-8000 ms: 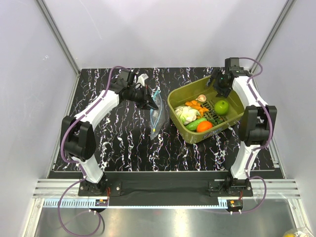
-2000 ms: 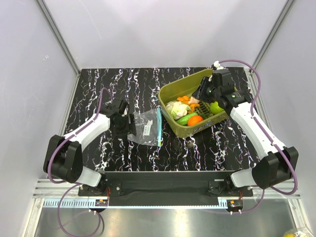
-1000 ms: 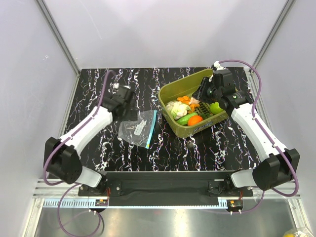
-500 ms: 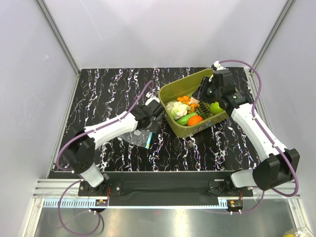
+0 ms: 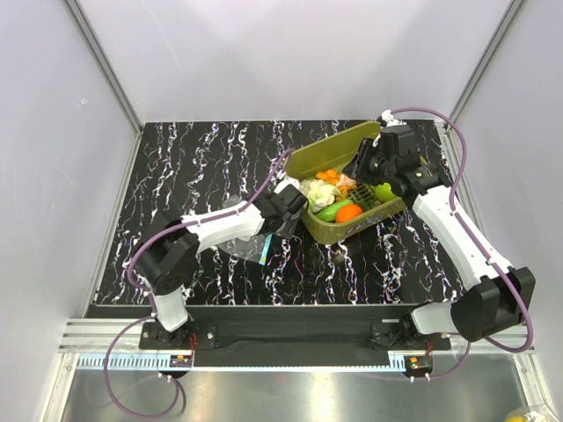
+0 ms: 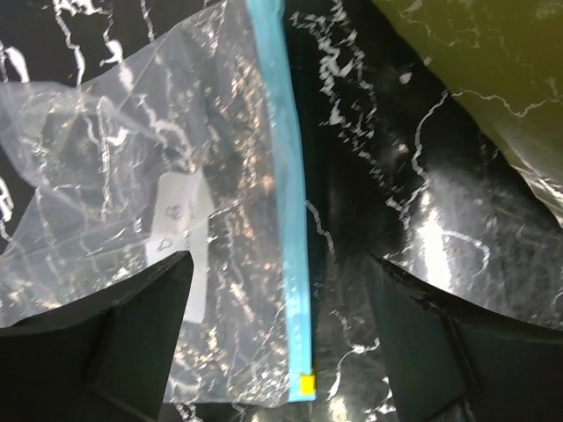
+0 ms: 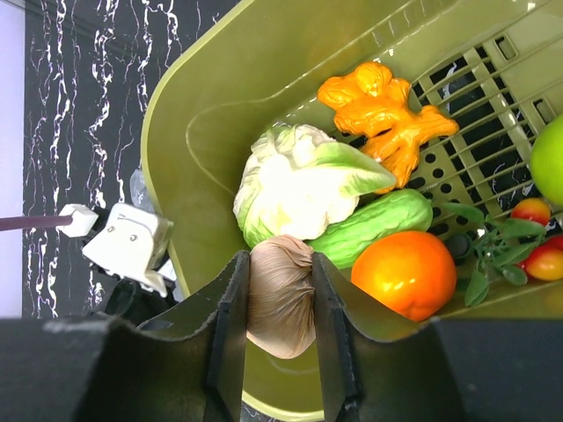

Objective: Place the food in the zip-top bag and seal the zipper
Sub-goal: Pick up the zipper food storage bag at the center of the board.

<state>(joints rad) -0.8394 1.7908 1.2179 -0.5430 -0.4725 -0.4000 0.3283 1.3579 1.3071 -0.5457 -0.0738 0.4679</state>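
Observation:
The clear zip-top bag lies flat on the black table, its light-blue zipper running down the middle of the left wrist view to a yellow tab. My left gripper is open just above it, one finger on each side of the zipper's end, right next to the tub. My right gripper is shut on the beige garlic bulb, held above the tub's inside. Below it in the tub lie the cauliflower, carrot pieces, cucumber, orange fruit and green apple.
The olive-green tub stands right of the table's centre, with my left gripper against its left wall. Small red fruits with leaves also lie in the tub. White enclosure walls surround the table.
My left arm has swung right from the bag's far left side, across the bag to its zipper edge beside the tub. The right gripper has closed on the garlic and lifted it.

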